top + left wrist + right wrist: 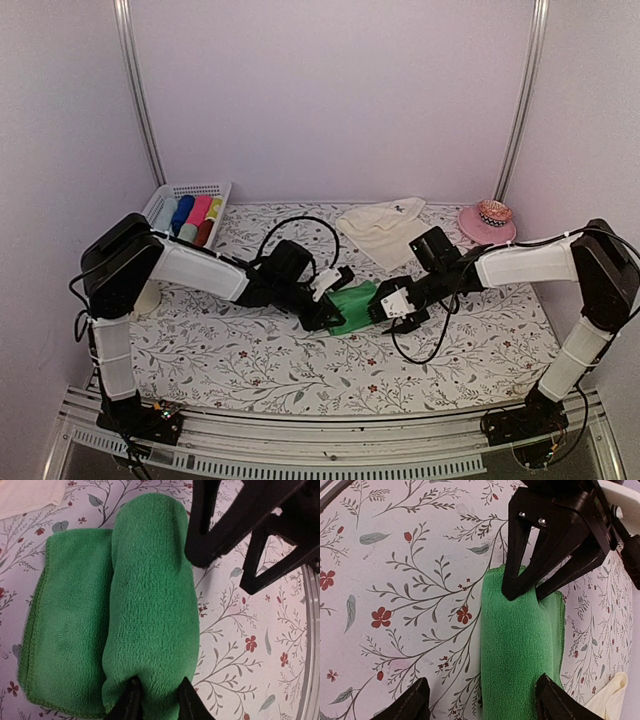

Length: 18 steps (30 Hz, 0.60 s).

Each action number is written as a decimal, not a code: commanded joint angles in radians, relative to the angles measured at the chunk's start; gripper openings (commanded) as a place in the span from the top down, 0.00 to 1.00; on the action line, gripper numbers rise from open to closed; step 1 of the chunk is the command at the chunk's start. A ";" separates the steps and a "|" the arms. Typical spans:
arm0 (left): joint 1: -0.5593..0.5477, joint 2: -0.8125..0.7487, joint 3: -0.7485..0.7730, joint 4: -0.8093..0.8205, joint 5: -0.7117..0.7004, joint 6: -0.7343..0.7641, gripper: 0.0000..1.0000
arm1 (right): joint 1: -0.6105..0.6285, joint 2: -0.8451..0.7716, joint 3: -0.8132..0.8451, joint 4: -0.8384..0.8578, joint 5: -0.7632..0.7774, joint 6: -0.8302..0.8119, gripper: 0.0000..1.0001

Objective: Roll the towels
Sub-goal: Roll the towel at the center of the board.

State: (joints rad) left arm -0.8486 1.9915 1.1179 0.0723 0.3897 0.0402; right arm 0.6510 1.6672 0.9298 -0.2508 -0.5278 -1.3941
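Towels: green towel [355,305] lies mid-surface [250,360], part rolled, with a fat roll on one side and a flat tail spread beside it, touching it. Left hand [159,701] is nearly closed, fingertips pinching one end of the roll. Right hand [485,705] is wide open at the opposite end with a finger on each side of the roll, holding nothing. One finger is clear of the cloth; the other is right against it, can't tell if touching. The two hands face each other and crowd the towel, hiding part of it from above. Cream-white towel [383,228] lies loose and unrolled behind, apart from the green one. Pink dish [487,224] is back right, near it. White basket [185,210] of coloured rolls is back left. Black cable [296,222] loops over the surface by the left arm.
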 commanded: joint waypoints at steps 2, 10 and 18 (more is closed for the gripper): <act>0.055 0.082 -0.008 -0.178 -0.007 -0.017 0.76 | 0.035 0.049 -0.018 0.119 0.106 0.053 0.28; 0.082 0.094 0.013 -0.196 0.029 -0.015 0.75 | 0.054 0.130 0.008 0.151 0.197 0.090 0.29; 0.094 0.062 0.014 -0.199 0.028 -0.018 0.60 | 0.066 0.224 0.080 0.154 0.278 0.166 0.43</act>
State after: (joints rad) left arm -0.7868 2.0201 1.1580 0.0212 0.4896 0.0219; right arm 0.7090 1.8271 0.9688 -0.0772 -0.3313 -1.3006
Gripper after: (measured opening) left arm 0.354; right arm 0.615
